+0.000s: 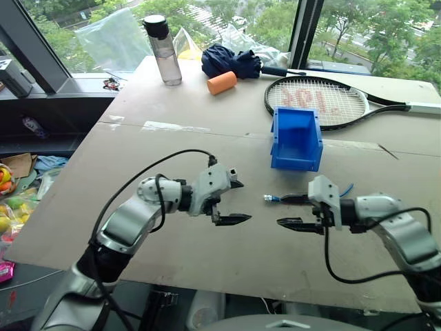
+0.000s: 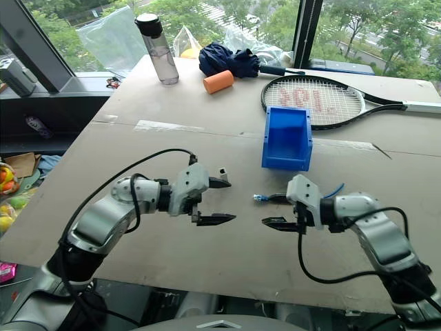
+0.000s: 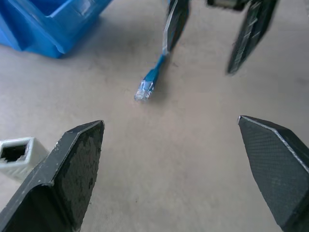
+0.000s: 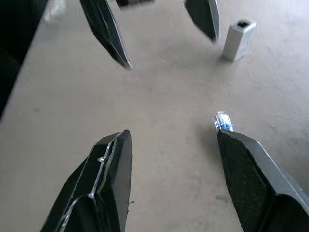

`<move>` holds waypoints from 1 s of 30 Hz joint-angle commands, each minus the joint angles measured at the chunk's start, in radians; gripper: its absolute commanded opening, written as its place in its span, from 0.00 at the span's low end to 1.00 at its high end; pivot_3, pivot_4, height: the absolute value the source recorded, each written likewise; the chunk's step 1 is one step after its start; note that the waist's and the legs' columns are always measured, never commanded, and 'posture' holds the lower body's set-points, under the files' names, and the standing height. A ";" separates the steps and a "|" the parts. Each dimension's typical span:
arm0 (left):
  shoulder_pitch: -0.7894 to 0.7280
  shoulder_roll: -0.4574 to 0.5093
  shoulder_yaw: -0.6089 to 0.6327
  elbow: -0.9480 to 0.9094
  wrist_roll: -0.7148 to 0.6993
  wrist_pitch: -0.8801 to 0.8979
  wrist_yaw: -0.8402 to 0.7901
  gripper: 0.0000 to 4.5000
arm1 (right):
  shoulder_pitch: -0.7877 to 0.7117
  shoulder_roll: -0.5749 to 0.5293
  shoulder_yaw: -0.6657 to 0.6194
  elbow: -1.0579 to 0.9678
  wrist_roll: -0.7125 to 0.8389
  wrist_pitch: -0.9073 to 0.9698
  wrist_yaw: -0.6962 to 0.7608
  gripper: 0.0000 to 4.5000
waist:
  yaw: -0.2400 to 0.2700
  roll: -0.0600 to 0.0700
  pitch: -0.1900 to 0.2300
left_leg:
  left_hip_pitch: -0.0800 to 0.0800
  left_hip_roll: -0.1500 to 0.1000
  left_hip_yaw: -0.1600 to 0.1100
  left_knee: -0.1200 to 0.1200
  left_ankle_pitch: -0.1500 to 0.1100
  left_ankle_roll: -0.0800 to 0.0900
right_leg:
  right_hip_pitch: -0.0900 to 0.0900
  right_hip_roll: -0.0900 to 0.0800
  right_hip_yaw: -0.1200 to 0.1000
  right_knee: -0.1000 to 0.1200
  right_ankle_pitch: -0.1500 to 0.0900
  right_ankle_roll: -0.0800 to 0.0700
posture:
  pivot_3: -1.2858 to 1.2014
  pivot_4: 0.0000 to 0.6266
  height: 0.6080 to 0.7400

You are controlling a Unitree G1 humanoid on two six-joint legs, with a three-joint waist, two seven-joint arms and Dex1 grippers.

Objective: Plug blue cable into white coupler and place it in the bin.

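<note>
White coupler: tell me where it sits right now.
The white coupler stands on the table, just beyond the left pincer, well left of the blue bin.

Mostly bare table (image 1: 207, 262) lies between your left gripper (image 1: 231, 202) and right gripper (image 1: 294, 211), both spread wide. Only the blue cable (image 1: 271, 198) plug lies in that gap; white coupler (image 1: 233, 171) beside left finger; bin (image 1: 296, 138) stands beyond.
</note>
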 commanded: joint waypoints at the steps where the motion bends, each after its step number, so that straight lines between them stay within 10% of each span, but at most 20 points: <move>1: -0.081 -0.067 -0.064 0.108 0.084 -0.062 -0.008 1.00 | 0.252 0.048 -0.193 -0.211 0.058 -0.047 -0.087 0.64 | -0.001 0.000 -0.001 | 0.001 0.000 -0.001 0.000 0.000 0.000 | 0.001 0.000 -0.001 0.000 0.000 0.000 | 0.52 0.24 1.00; 8: -0.229 -0.180 -0.133 0.349 0.202 -0.129 -0.041 1.00 | 0.616 0.176 -0.321 -0.412 0.007 -0.079 -0.279 0.64 | -0.034 0.002 -0.001 | 0.002 0.000 -0.003 0.001 0.000 0.000 | 0.001 0.002 0.000 0.003 -0.003 0.003 | 0.52 0.24 1.00; 11: -0.254 -0.187 -0.179 0.404 0.247 -0.180 -0.095 0.85 | 0.646 0.186 -0.308 -0.418 -0.013 -0.090 -0.313 0.64 | -0.038 0.002 -0.002 | 0.002 0.000 -0.003 0.002 0.000 0.000 | 0.001 0.002 0.000 0.003 -0.004 0.003 | 0.52 0.24 1.00; 19: -0.248 -0.158 -0.202 0.429 0.303 -0.216 -0.173 0.04 | 0.658 0.196 -0.261 -0.412 -0.030 -0.115 -0.359 0.64 | -0.034 0.002 -0.002 | 0.001 0.000 -0.003 0.001 0.000 0.000 | 0.001 0.002 0.000 0.002 -0.003 0.000 | 0.52 0.24 1.00; 24: -0.236 -0.172 -0.141 0.393 0.231 -0.172 -0.200 0.01 | 0.619 0.222 -0.209 -0.403 0.010 -0.071 -0.409 0.64 | -0.037 0.001 -0.002 | 0.001 0.000 -0.003 0.001 0.000 0.000 | 0.001 0.002 0.000 0.002 -0.003 0.001 | 0.52 0.24 1.00; 30: -0.274 -0.200 0.141 0.159 -0.303 0.546 -0.251 0.01 | 0.484 0.411 -0.139 -0.359 0.500 0.134 -0.587 0.64 | -0.039 0.001 0.000 | -0.002 0.002 -0.011 0.003 0.000 0.000 | 0.000 0.001 -0.004 0.003 -0.003 0.000 | 0.52 0.24 1.00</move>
